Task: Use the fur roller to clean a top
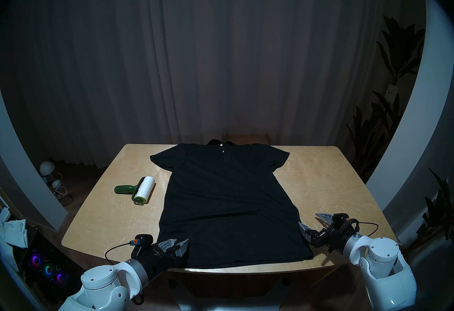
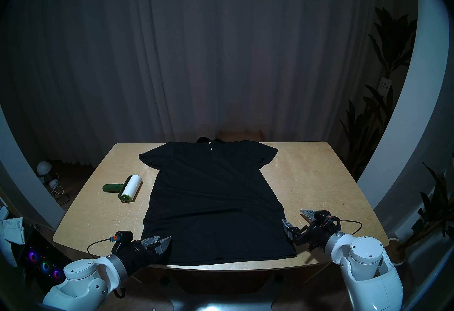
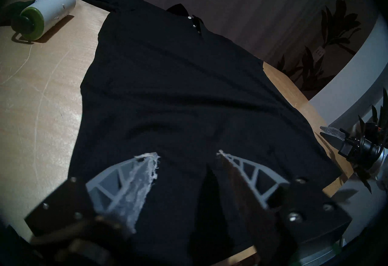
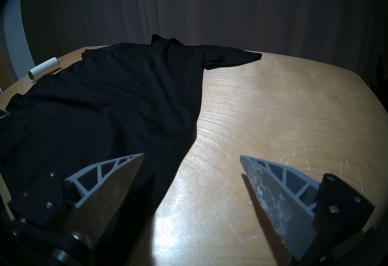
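Head view: left gripper (image 1: 180, 241) mostly open, empty, at shirt (image 1: 228, 202) hem, 7 o'clock; right gripper (image 1: 310, 221) wide, empty, 4 o'clock. Lint roller (image 1: 141, 189) untouched at 9 o'clock; cleaning not begun. Left wrist: reveals collar buttons (image 3: 189, 17). Right wrist: shows bare table (image 4: 273, 101), right sleeve.

Scratched light wooden table (image 1: 319, 180). Grey curtain (image 1: 196, 57) behind. Leafy plant (image 1: 393, 62) at right. Floor left: white dome lamp (image 1: 47, 168), white cloth pile (image 1: 14, 232), device with coloured light rings (image 1: 48, 270).
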### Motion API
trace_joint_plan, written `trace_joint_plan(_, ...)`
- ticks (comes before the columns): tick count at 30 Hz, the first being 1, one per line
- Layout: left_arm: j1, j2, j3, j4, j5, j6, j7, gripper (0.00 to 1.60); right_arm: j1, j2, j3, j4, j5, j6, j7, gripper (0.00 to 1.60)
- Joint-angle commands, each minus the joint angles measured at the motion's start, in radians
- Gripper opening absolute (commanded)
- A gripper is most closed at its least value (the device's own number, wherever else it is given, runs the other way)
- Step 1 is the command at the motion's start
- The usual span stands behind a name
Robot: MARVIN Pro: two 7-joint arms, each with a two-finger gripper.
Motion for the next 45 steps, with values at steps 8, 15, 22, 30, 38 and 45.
trace_joint_plan(8, 0.094, 0.036, -0.049, -0.061, -0.049, 0.057, -0.071, 0.46, -0.012, 0.043, 0.029, -0.02, -0.002, 0.051, 0.039, 1.6)
trace_joint_plan(15, 0.126, 0.019, -0.084, -0.073, -0.062, 0.054, -0.055, 0.41, -0.036, 0.074, 0.061, -0.028, 0.007, 0.073, 0.084, 1.6)
trace_joint_plan(22, 0.137, 0.018, -0.1, -0.072, -0.072, 0.069, -0.05, 0.31, -0.052, 0.109, 0.098, -0.033, 0.016, 0.094, 0.132, 1.6)
trace_joint_plan(30, 0.155, 0.01, -0.114, -0.069, -0.079, 0.059, -0.053, 0.03, -0.053, 0.123, 0.109, -0.024, 0.011, 0.092, 0.157, 1.6)
trace_joint_plan(38, 0.139, -0.007, -0.141, -0.078, -0.106, 0.037, -0.066, 0.06, -0.02, 0.085, 0.103, -0.011, 0.064, 0.057, 0.183, 1.6)
trace_joint_plan(45, 0.124, 0.001, -0.134, -0.065, -0.112, 0.056, -0.064, 0.1, 0.032, 0.088, 0.008, 0.006, -0.001, 0.051, 0.142, 1.6)
